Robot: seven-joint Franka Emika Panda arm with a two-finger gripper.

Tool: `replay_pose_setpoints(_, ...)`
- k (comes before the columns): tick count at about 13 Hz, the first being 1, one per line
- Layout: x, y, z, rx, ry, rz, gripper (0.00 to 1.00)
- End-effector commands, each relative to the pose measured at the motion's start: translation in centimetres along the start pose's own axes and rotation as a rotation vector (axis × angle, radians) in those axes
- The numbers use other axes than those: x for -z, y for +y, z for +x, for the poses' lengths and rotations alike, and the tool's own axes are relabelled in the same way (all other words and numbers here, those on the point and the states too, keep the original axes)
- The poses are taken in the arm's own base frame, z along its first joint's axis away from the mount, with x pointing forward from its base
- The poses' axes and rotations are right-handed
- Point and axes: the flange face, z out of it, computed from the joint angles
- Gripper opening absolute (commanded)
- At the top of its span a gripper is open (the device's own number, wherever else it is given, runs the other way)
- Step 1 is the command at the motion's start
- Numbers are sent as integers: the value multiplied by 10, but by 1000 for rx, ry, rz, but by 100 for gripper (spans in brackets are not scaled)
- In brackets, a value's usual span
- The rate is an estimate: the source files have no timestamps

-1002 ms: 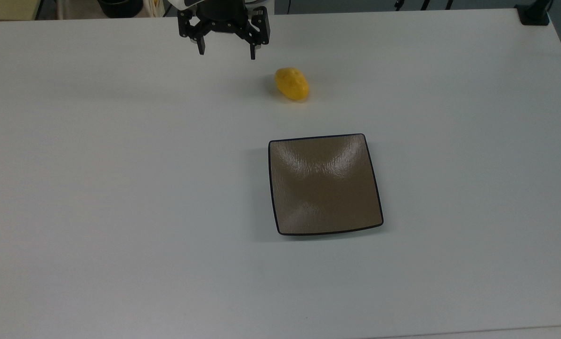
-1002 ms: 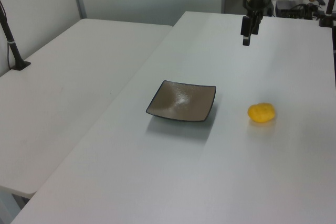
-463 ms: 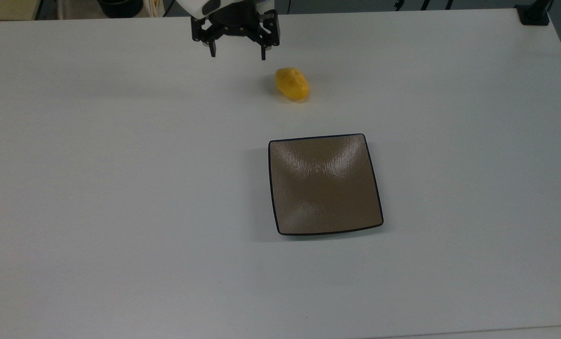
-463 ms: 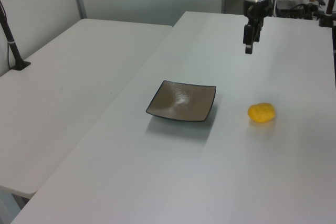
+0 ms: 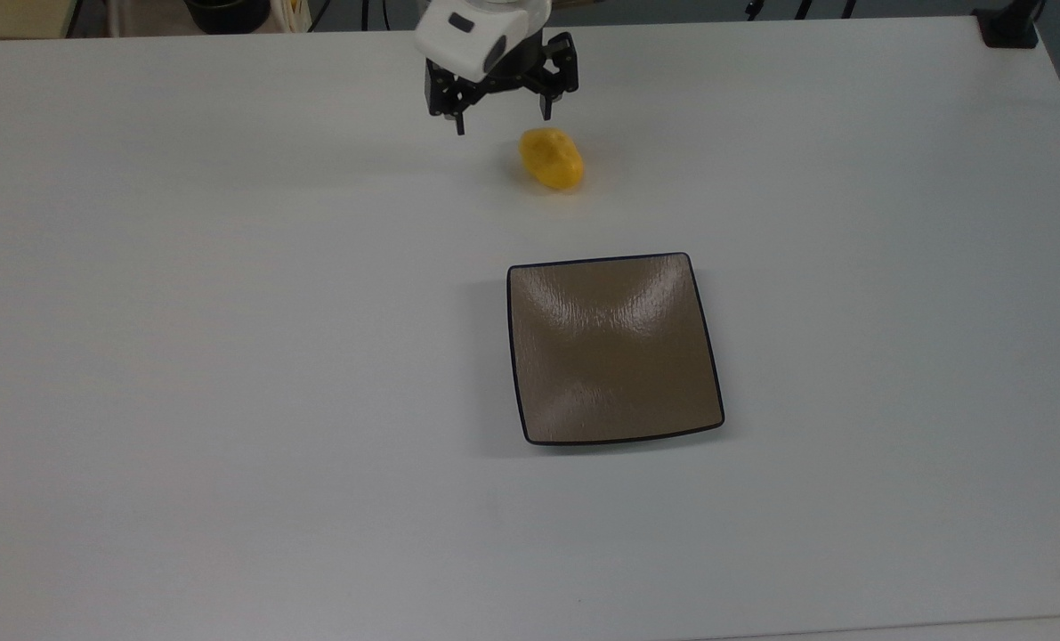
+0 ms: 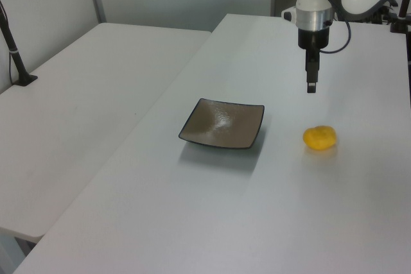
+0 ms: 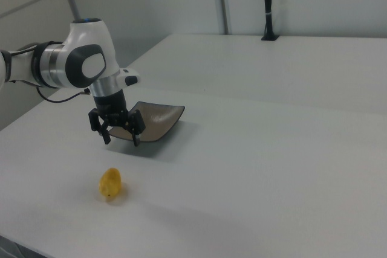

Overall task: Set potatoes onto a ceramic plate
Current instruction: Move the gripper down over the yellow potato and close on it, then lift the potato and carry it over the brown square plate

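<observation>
The black two-finger gripper (image 5: 500,117) is held wide apart, seemingly above the counter (image 5: 227,356), near the smooth yellow egg-shaped potato (image 5: 551,158); the square glossy brown ceramic plate (image 5: 614,349) lies apart.

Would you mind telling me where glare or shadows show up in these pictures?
Top view: pale glare streaks across the ceramic plate. Left view: a bright spot near its centre. Right view: a faint shadow on the table beside the potato.

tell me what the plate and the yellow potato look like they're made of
Plate: likely glazed ceramic; its glossy brown surface throws bright reflections, with a thin dark rim. Potato: smooth, evenly bright yellow skin with a slight sheen, so possibly plastic or rubber rather than real; the look leaves it open.
</observation>
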Motion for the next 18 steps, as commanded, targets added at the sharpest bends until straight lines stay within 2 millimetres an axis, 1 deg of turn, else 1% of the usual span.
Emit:
replay_pose_setpoints(1, -22, -19, -6, 164, -24, 23, 100)
replay_pose_setpoints(2, -35, -32, -4, 187, -31, 25, 100)
replay_pose_setpoints(3, -47, -38, -8, 199, -40, 25, 100)
replay_pose_setpoints(4, -58, -48, -10, 219, -54, 27, 100)
replay_pose_setpoints(5, -74, -65, -12, 249, -79, 32, 100)
replay_pose_setpoints(6, -91, -76, -12, 271, -110, 41, 100)
replay_pose_setpoints(7, -109, -78, -11, 272, -141, 52, 100)
replay_pose_setpoints(8, -120, -89, -8, 284, -125, 56, 100)
replay_pose_setpoints(9, -123, -87, -7, 276, -110, 56, 99)
replay_pose_setpoints(11, -122, -85, -6, 285, -104, 44, 65)
replay_pose_setpoints(12, -122, -84, -5, 285, -101, 43, 41)
replay_pose_setpoints(13, -121, -83, -5, 283, -96, 43, 24)
replay_pose_setpoints(14, -120, -83, -5, 280, -98, 43, 14)
replay_pose_setpoints(16, -108, -81, -2, 274, -79, 37, 14)
replay_pose_setpoints(17, -96, -79, 2, 251, -57, 36, 15)
replay_pose_setpoints(18, -78, -73, 11, 204, -17, 38, 16)
